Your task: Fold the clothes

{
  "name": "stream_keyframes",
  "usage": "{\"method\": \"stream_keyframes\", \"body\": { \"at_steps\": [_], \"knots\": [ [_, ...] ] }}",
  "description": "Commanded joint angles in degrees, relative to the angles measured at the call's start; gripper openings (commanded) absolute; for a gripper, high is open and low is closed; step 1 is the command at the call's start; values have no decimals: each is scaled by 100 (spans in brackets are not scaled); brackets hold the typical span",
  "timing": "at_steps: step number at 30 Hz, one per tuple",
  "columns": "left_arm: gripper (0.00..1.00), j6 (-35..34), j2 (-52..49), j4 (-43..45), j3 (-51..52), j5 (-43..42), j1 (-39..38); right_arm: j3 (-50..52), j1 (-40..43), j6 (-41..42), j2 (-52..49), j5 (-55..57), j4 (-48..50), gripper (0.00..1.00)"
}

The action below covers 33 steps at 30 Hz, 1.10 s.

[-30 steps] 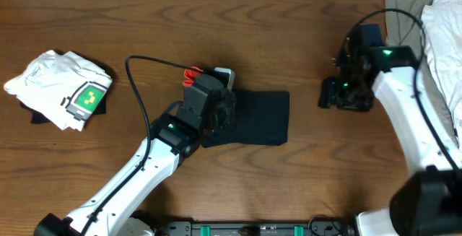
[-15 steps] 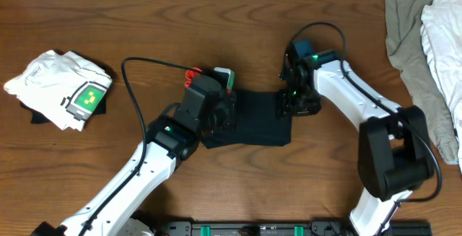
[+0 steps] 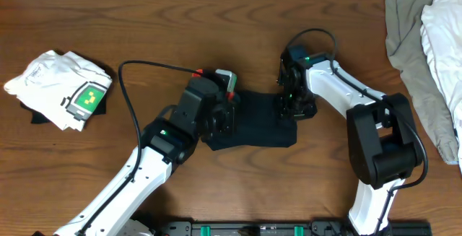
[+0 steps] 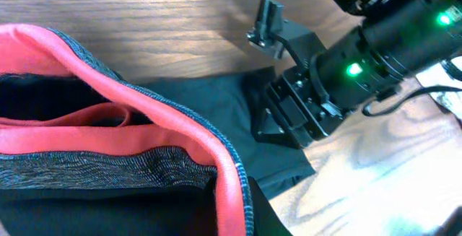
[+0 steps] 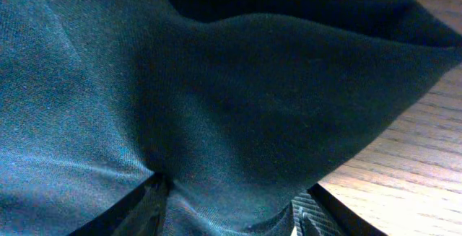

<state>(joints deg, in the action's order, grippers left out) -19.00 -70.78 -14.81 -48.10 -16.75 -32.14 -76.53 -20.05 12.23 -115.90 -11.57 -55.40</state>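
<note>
A dark garment (image 3: 260, 117) lies near the middle of the worktop (image 3: 144, 19), its long axis running left to right. It is spread mostly flat in a rough rectangle. Its left end is under the left hand (image 3: 222, 112) and its right edge is under the right hand (image 3: 292, 107). The lower right corner pokes out a little past the rest of that edge. In the left wrist view the garment (image 4: 209, 102) is plain dark cloth on the outside. The end nearest the camera is raised and turned open, showing a coral-red band (image 4: 144, 95) over a grey heathered lining (apparently the waistband). That hand is clenched on the band. The same view shows the right hand (image 4: 289, 117) planted on the far edge of the cloth. In the right wrist view the garment (image 5: 216, 84) swells up in a smooth fold with a crease drawn down toward the fingers (image 5: 141, 207). These stand apart with cloth between them; whether they are pinching it I cannot tell. A folded white shirt with a green print (image 3: 65, 92) sits well apart at the left. A heap of pale clothes (image 3: 426, 55) lies at the right edge.
</note>
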Motion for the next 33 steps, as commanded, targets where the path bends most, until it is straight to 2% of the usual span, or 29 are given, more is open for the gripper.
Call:
{"method": "stream_keyframes", "body": {
  "at_steps": [1,5,15,33],
  "knots": [
    [6,302,87,-11,-291,-361,-162,37,-66,101,-238,-26,55,54],
    [6,540,87,-179,-516,-354,-426,37,-83,105,-238,-26,57,54],
    [6,538,57,-162,-599,-96,-874,37,-160,151,-238,-24,59,54],
    [6,328,-671,573,-599,-13,-1335,37,-247,208,-238,-24,52,55]
  ]
}}
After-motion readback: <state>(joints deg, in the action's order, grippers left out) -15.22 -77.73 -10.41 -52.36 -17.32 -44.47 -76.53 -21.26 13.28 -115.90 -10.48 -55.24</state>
